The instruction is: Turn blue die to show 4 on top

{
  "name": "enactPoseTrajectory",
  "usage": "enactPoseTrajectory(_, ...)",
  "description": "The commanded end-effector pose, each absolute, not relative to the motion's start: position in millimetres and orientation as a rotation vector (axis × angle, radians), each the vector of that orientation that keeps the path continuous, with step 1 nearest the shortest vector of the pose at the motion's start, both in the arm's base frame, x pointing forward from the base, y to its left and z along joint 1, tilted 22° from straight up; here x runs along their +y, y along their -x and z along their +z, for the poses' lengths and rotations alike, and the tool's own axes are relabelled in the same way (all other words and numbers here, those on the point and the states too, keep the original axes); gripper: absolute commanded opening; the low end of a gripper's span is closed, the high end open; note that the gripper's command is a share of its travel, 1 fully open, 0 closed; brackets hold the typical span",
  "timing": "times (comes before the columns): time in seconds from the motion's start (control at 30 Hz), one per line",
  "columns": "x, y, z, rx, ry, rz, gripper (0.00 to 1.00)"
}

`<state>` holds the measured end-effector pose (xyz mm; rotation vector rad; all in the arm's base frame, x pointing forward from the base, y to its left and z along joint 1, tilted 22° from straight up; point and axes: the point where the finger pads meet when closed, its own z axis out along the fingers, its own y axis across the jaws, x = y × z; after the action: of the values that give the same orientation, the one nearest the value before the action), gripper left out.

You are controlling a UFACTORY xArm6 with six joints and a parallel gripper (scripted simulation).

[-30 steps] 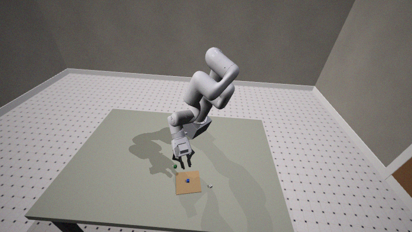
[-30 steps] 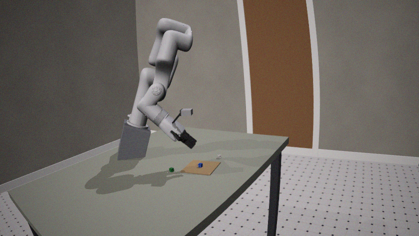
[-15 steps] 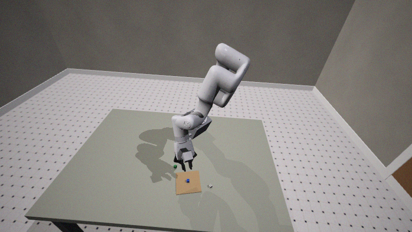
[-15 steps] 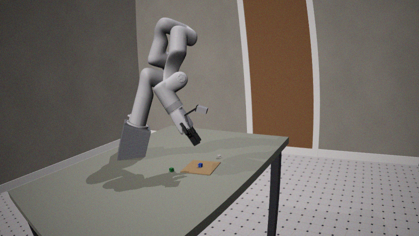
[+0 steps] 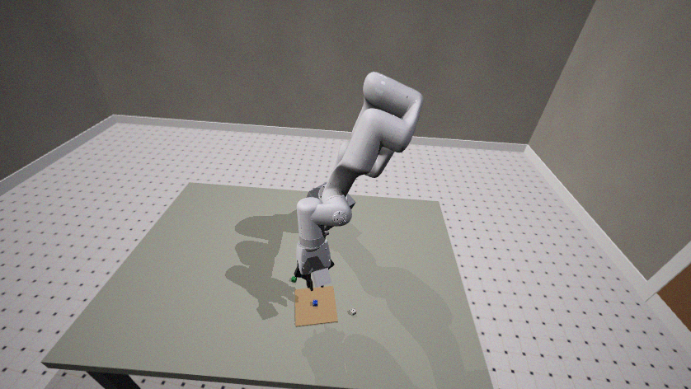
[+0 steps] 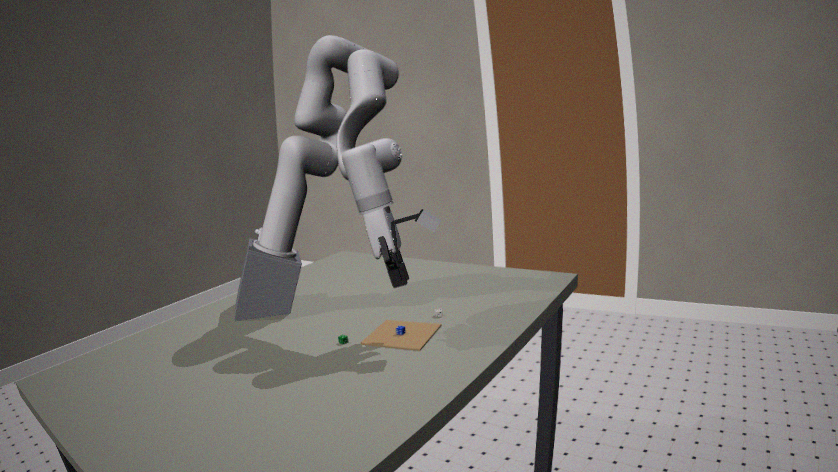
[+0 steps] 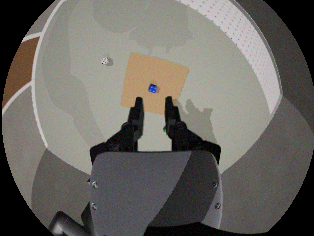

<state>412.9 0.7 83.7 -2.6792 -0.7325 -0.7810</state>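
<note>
The blue die lies flat near the middle of the tan mat; I cannot read its top face. My gripper hangs in the air above the mat's edge nearest the robot base, well clear of the die. Its fingers stand partly apart with nothing between them. In the wrist view the die shows just beyond the fingertips.
A green die lies on the table just off the mat, under the gripper's side. A white die lies off the mat's opposite side. The robot base stands at the table's back.
</note>
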Motion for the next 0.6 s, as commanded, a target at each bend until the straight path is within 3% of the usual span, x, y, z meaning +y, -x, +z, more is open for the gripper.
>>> enactPoseTrajectory(0.0, 3.7, -416.3, 88.8, -0.756, 2.723, -0.552, 0.31)
enactPoseTrajectory(0.4, 3.6, -419.1, 92.7, -0.773, 2.769, -0.446, 0.31)
enactPoseTrajectory(0.43, 3.6, -419.1, 92.7, -0.773, 2.769, -0.446, 1.0)
enactPoseTrajectory(0.57, 3.6, -419.1, 92.7, -0.773, 2.769, -0.446, 1.0)
